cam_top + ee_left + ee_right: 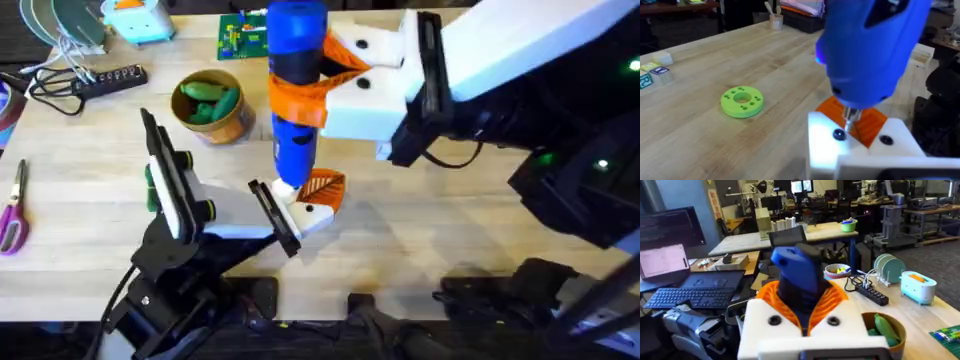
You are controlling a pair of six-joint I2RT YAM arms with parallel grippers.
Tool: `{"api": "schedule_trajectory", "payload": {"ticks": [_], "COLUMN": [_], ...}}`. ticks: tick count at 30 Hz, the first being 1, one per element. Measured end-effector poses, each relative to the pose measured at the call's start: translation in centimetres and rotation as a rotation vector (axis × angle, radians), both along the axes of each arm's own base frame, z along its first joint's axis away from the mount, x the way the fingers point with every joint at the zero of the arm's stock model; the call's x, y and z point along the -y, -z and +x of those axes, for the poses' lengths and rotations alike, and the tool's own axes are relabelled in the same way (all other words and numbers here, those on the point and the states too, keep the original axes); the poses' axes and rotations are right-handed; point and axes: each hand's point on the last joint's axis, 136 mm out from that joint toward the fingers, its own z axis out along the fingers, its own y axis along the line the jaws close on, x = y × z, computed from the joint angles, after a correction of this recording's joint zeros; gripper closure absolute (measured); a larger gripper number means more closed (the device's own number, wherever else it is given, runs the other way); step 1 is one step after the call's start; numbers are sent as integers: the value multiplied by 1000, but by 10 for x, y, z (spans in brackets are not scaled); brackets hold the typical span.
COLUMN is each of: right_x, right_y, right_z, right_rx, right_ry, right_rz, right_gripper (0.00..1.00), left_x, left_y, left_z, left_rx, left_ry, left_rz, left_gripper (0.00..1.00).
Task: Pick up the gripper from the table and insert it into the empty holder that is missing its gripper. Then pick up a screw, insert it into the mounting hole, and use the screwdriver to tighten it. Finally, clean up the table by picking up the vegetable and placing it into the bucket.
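My right gripper [320, 85] is shut on the blue screwdriver [295, 70], which it holds upright between its orange pads [832, 297]. The metal bit [850, 116] points down at a small dark mounting hole [839, 134] in the white holder [822, 145] at the front of my left gripper [320, 200]. The orange ribbed gripper [872, 122] sits in that white block, just behind the bit. The ochre bucket [232, 122] stands at the back left of the table, with the green vegetable [207, 95] lying inside it.
A green disc with holes [741, 101] lies flat beyond the left gripper. Purple-handled scissors [12, 210] lie at the left edge. At the back are a black power strip [105, 80], a green circuit board [240, 38] and a light-blue device [140, 20].
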Motion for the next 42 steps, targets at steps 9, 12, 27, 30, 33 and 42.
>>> {"api": "schedule_trajectory", "payload": {"ticks": [9, 12, 27, 30, 33, 42], "right_x": [-4, -5, -9, -6, -2, 23], "right_y": [9, 10, 5, -8, -25, -10], "right_z": [6, 7, 5, 3, -1, 44], "right_rx": [-20, -24, 32, 80, 132, 136], "right_ry": [6, 5, -9, -4, -1, 156], "right_rz": [-26, -31, -13, 34, 82, -49], "right_gripper": [978, 978, 978, 978, 978, 978], "left_x": [0, 0, 0, 0, 0, 0], "left_y": [0, 0, 0, 0, 0, 0], "left_z": [0, 0, 0, 0, 0, 0], "left_rx": [-2, -1, 0, 0, 0, 0], "left_ry": [0, 0, -2, 0, 0, 0], "left_rz": [1, 1, 0, 0, 0, 0], "left_gripper": [995, 995, 995, 995, 995, 995]}}
